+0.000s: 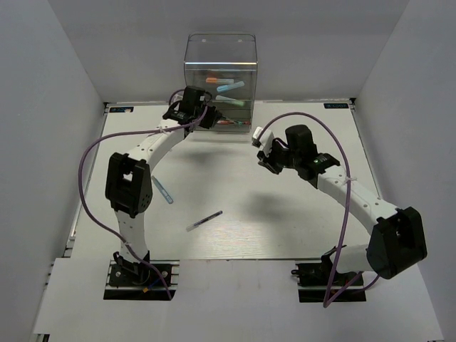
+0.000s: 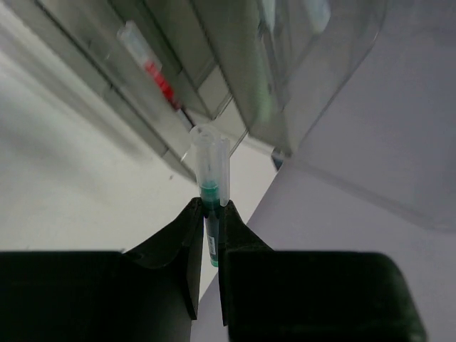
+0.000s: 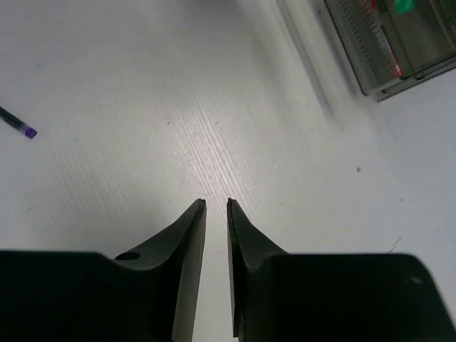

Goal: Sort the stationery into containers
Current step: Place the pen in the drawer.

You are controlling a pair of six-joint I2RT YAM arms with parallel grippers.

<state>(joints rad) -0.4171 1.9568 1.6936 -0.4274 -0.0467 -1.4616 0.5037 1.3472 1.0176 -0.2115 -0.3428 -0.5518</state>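
On the white table [image 1: 285, 214], the tall clear plastic drawer box [image 1: 221, 53] stands at top centre, with the left gripper [image 2: 211, 206] just before it clamped on a green clear-capped pen [image 2: 209, 171], the right gripper [image 3: 216, 203] right of centre empty with jaws a slit apart, and a thin dark pen [image 1: 204, 220] lying lower centre.

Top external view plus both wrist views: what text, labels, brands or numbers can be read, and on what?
Left blue label on the table: too small to read.
Right blue label, same table: too small to read.
Green pen in the left hand: no legible print.
Nothing else carries text.
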